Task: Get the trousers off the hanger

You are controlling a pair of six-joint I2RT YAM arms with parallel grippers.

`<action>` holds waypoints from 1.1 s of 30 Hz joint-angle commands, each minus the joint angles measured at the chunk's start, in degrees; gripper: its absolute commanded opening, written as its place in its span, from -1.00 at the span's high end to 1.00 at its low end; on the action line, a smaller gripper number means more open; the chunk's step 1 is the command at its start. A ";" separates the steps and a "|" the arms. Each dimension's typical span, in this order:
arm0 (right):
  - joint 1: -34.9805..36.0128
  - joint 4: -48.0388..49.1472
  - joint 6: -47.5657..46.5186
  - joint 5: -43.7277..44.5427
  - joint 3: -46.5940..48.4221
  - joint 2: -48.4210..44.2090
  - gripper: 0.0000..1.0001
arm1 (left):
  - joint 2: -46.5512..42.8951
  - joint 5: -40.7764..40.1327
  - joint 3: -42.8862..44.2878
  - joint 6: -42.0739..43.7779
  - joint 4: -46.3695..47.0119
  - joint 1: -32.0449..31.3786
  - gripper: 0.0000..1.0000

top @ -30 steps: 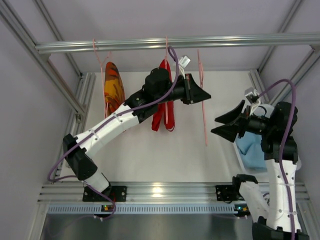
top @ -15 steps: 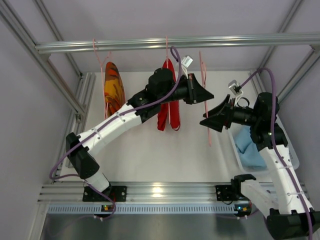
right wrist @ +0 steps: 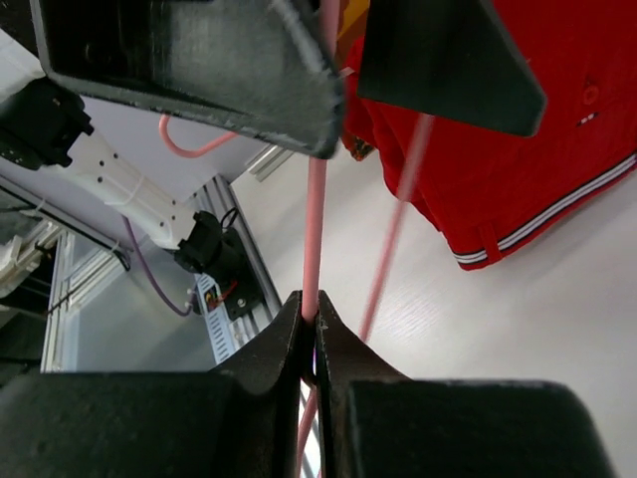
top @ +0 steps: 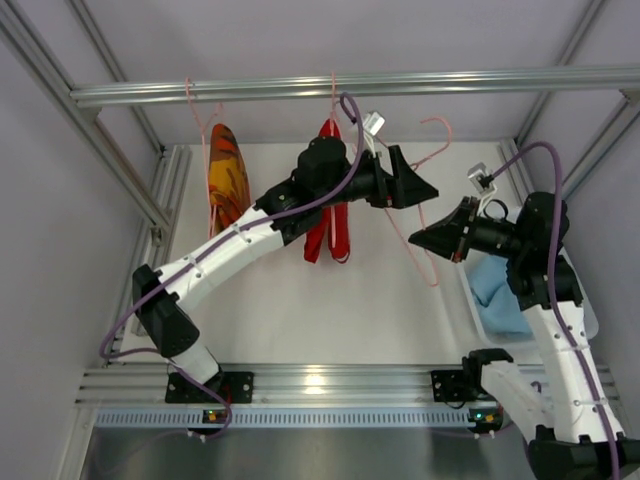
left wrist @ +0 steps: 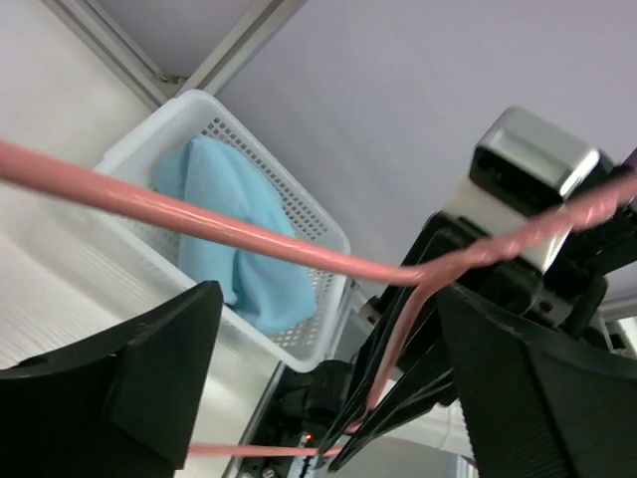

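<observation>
The bare pink hanger (right wrist: 317,229) is off the rail and hangs tilted between the two arms. My right gripper (top: 415,240) is shut on its lower wire, and the pads (right wrist: 299,329) pinch the rod. My left gripper (top: 425,190) is open, and the hanger wire (left wrist: 249,234) passes between its spread fingers untouched. The red trousers (top: 330,225) hang from the rail behind the left arm. Further left hang the orange-yellow patterned trousers (top: 226,172). The light blue trousers (top: 498,292) lie in a white basket (left wrist: 299,214) at the right.
An aluminium rail (top: 200,92) runs across the top, with frame posts at both sides. The basket (top: 478,318) stands by the right arm's base. A pink hanger hook (top: 188,90) holds the patterned trousers at the left.
The bare hanger has swung round. My left gripper has opened and let it go. My right gripper has closed on its lower wire.
</observation>
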 commanded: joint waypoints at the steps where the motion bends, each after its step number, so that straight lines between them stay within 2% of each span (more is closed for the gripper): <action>1: -4.74 0.24 5.28 -3.45 -0.54 -1.91 1.00 | -4.03 1.54 -1.76 0.80 -0.06 1.43 -0.98; 6: -17.29 1.48 10.23 -7.14 -4.86 -5.16 1.00 | -7.55 4.62 -4.13 4.92 -2.34 2.84 -0.98; 12: -23.90 -9.33 1.89 -7.06 -1.70 -6.57 1.00 | -13.08 4.19 -7.12 13.45 -3.05 2.85 -0.98; 16: -26.81 -20.03 -6.35 -6.01 3.65 -6.66 1.00 | -15.54 3.65 -8.00 17.32 -2.96 2.85 -0.98; 21: -29.45 -30.42 -14.73 2.50 11.48 -7.02 1.00 | -19.76 5.07 -9.76 22.77 -0.94 2.85 -0.98; 26: -29.54 -32.99 -16.58 13.92 16.85 -5.61 1.00 | -20.82 2.95 -6.78 26.81 -1.37 2.85 -0.98; 33: -29.62 -34.56 -18.34 22.20 26.67 4.40 1.00 | -19.33 2.43 -0.01 27.70 -7.07 2.84 -0.98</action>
